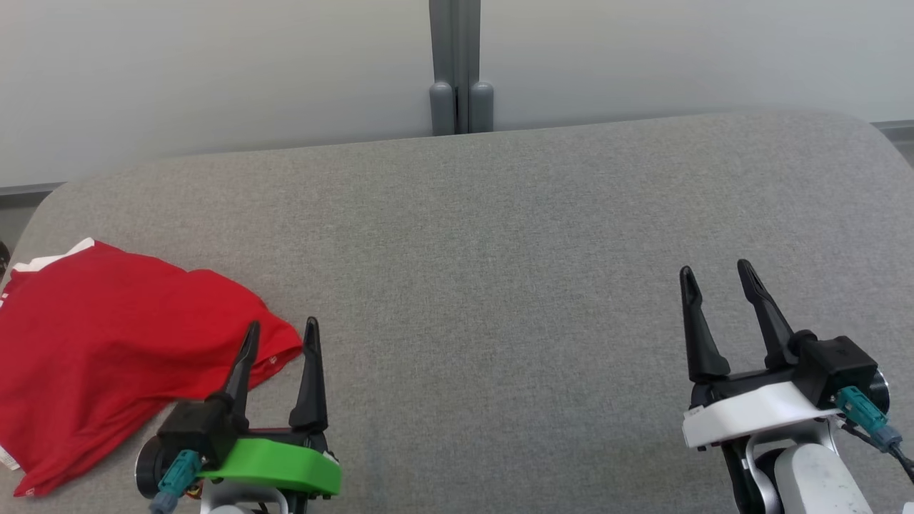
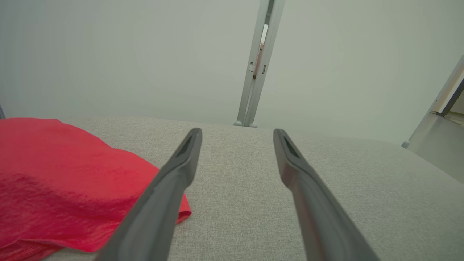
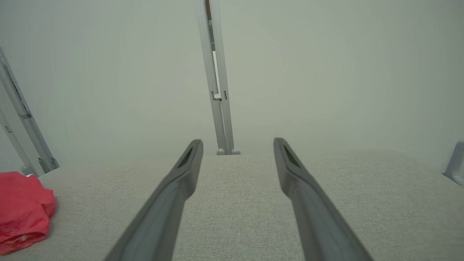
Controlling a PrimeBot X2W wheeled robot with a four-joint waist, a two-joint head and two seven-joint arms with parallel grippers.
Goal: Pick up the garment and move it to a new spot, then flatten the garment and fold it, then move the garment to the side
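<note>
our left end effector [image 1: 282, 325] and right end effector [image 1: 715, 268] gape wide, empty. crumpled red fabric garment [image 1: 107, 343] hugs grey cloth counter [image 1: 500, 235] edge; sloppy pinch could drag it off.

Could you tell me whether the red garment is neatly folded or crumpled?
Crumpled: the red garment lies in a loose, uneven heap with rumpled edges.
</note>
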